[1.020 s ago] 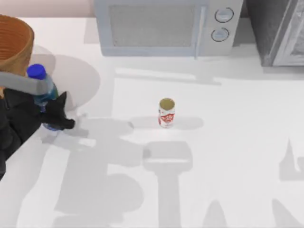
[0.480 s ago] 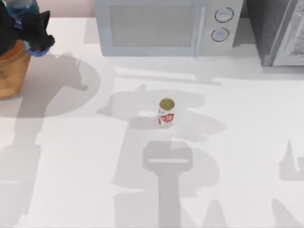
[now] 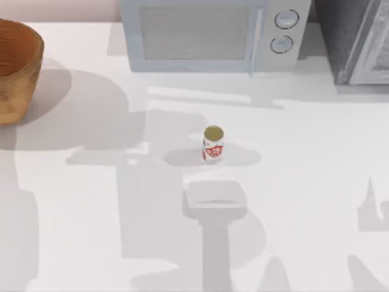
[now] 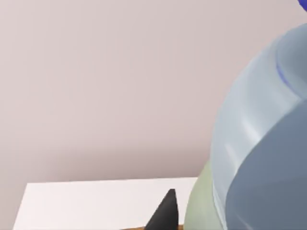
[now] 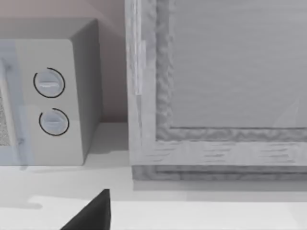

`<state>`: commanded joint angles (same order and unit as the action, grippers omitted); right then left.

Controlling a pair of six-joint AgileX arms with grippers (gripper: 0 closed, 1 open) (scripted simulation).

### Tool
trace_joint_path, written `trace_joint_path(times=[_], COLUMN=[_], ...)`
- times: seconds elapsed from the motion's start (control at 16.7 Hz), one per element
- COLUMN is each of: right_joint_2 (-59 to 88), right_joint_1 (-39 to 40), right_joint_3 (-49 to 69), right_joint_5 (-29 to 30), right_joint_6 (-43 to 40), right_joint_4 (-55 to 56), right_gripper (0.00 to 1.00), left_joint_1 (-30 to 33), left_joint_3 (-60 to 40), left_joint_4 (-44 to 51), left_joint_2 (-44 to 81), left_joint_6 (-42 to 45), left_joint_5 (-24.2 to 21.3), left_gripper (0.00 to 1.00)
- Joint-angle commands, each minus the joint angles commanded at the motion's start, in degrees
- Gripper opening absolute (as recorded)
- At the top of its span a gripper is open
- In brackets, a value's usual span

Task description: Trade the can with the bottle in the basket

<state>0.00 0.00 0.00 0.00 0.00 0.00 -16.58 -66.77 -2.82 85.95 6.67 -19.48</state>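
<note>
In the top view the white worktop [image 3: 316, 182] fills the lower part of the frame, crossed by broad grey shadows. Just right of the frame's centre the can [image 3: 213, 145] stands upright on that surface, gold top up and red markings on its side, well apart from everything else. Farther back, at the upper left edge, the basket [image 3: 17, 70] sits on the worktop, cut off by the frame, its ribbed wall and part of its inside in sight. Along the top edge a pale microwave [image 3: 206, 33] with two round knobs stands against the wall, and a grey framed cabinet [image 3: 355, 39] occupies the upper right corner.

In the left wrist view the bottle [image 4: 261, 143] looms very close at the right of the frame, clear bluish plastic with a pale green band low down. One dark fingertip [image 4: 165, 213] of the left end effector rises at the bottom centre, beside the bottle; whether the end effector is clamped on the bottle cannot be told. Behind lie a strip of worktop and a plain wall.

In the right wrist view a single dark fingertip [image 5: 93, 213] of the right end effector shows at the lower left; its state cannot be told. Beyond it stand the microwave's knobs and the cabinet.
</note>
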Motion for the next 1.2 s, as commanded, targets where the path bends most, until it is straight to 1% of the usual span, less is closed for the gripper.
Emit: trace_joint_path(times=[0.12,0.42,0.9,1.14,1.2], right_joint_2=[0.0,0.0,0.0,0.0,0.0], right_joint_1=[0.0,0.0,0.0,0.0,0.0], right_joint_3=[0.0,0.0,0.0,0.0,0.0], right_joint_5=[0.0,0.0,0.0,0.0,0.0], right_joint_6=[0.0,0.0,0.0,0.0,0.0], right_joint_4=[0.0,0.0,0.0,0.0,0.0], right_gripper=[1.00,1.00,1.00,1.00,1.00], left_joint_1=[-1.3,-1.1,1.0,1.2,1.2], left_joint_3=[-1.0,-0.9,-2.5,-2.6,-2.6], left_joint_4=[1.4,1.1,-8.1,-8.6,-8.6], left_joint_2=[0.0,0.4,10.8,11.4,11.4], left_joint_6=[0.1,0.1,-0.6,-0.6,-0.6], left_joint_5=[0.2,0.3,2.3,2.4,2.4], left_gripper=[0.00,0.00,0.00,0.00,0.08])
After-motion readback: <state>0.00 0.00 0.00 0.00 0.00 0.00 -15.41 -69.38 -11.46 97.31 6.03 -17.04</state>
